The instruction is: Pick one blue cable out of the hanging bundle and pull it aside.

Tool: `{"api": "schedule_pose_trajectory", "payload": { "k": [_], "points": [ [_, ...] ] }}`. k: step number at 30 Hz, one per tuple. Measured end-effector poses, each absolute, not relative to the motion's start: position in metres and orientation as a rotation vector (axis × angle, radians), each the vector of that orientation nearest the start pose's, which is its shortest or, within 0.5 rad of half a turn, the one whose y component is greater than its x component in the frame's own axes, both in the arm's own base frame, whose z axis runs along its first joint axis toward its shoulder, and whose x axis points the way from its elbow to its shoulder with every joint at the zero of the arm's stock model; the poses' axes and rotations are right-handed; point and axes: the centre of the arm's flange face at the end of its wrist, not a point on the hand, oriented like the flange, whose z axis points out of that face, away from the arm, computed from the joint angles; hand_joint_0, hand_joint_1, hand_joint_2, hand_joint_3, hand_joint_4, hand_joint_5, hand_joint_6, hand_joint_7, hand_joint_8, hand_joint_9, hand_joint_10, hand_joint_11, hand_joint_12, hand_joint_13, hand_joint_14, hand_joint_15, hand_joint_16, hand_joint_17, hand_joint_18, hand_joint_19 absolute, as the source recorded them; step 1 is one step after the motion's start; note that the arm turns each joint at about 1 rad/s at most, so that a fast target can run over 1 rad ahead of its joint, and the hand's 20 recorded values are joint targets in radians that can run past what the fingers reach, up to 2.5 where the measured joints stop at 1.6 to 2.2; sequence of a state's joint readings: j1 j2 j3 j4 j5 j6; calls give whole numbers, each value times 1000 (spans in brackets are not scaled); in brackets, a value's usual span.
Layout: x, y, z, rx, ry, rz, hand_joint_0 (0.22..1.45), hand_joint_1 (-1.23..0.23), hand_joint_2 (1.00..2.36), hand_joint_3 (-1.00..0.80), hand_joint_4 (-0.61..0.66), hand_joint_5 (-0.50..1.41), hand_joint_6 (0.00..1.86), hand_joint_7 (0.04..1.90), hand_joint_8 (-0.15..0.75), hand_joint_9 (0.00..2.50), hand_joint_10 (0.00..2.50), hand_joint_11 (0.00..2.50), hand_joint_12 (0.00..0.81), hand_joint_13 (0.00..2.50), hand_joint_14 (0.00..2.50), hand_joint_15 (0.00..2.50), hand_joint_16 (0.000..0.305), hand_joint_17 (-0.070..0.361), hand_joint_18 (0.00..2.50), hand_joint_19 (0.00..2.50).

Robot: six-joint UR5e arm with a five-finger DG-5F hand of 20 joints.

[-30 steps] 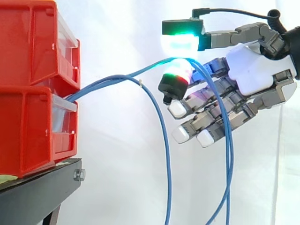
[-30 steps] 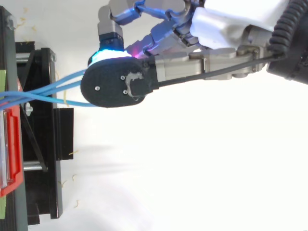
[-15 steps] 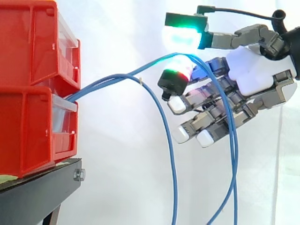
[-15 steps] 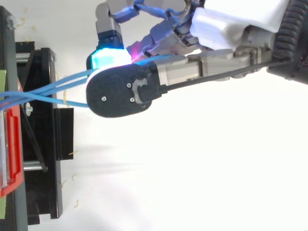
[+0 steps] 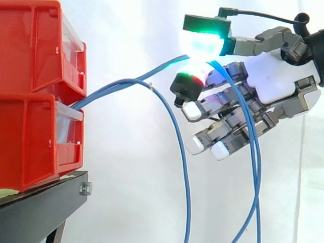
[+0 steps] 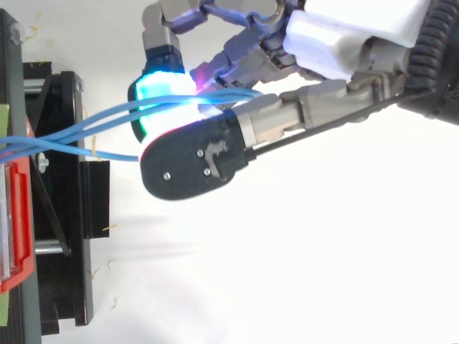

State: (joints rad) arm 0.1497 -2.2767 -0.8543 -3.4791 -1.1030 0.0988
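Several blue cables come out between the stacked red bins (image 5: 30,136) and run to the right. Two strands (image 5: 167,64) rise to my hand (image 5: 273,76), which hangs to the right of the bins. The hand is shut on them, pinching them between the green-glowing thumb pad (image 5: 202,43) and a red-and-green fingertip (image 5: 191,83). Past the pinch they drape over the other fingers and drop down (image 5: 255,192). Another blue cable (image 5: 180,147) hangs free to the left of the hand. In the top view the pinched strands (image 6: 222,94) pass above the thumb's black back (image 6: 193,161).
The bins rest on a black stand (image 5: 45,202), which lies along the left edge (image 6: 57,215) in the top view. A white curtain hangs behind everything. Open space lies below and to the right of the hand.
The hand has stayed in place. In the top view the thumb has swung downward, uncovering the cables.
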Motion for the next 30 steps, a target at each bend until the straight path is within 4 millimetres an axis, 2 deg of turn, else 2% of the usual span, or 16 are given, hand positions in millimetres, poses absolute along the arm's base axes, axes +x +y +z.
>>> {"api": "schedule_pose_trajectory", "payload": {
  "k": [10,14,17,19,21,22,28,30],
  "points": [
    [739,-69,367,1557,1162,804,373,-801,1000,-500,-3,-123,809,1271,278,896,15,462,463,571,15,409,65,146,550,509],
    [739,-69,367,1557,1162,804,353,-620,1000,-500,-12,-118,796,1251,298,914,15,454,485,593,17,412,69,155,591,505],
    [739,-69,367,1557,1162,804,428,-424,1000,-500,-40,-117,780,1280,280,943,15,460,458,596,15,411,63,142,568,537],
    [739,-69,367,1557,1161,804,491,-394,1000,-500,-52,-117,769,1330,260,935,15,476,433,584,16,413,58,130,532,564],
    [739,-69,367,1557,1162,804,558,-459,1000,-491,-48,-117,767,1370,243,938,16,498,413,577,17,421,54,121,501,575],
    [739,-69,367,1557,1162,804,588,-564,1011,-359,-34,-118,769,1371,240,943,18,503,407,574,18,423,53,119,495,580],
    [739,-69,367,1556,1162,804,566,-735,1022,-98,24,-164,813,1362,241,884,17,520,415,556,17,425,54,123,487,558],
    [739,-69,367,1556,1163,804,593,-797,1024,-53,51,-179,828,1433,242,856,17,537,414,549,19,429,55,123,485,544]
  ]
}}
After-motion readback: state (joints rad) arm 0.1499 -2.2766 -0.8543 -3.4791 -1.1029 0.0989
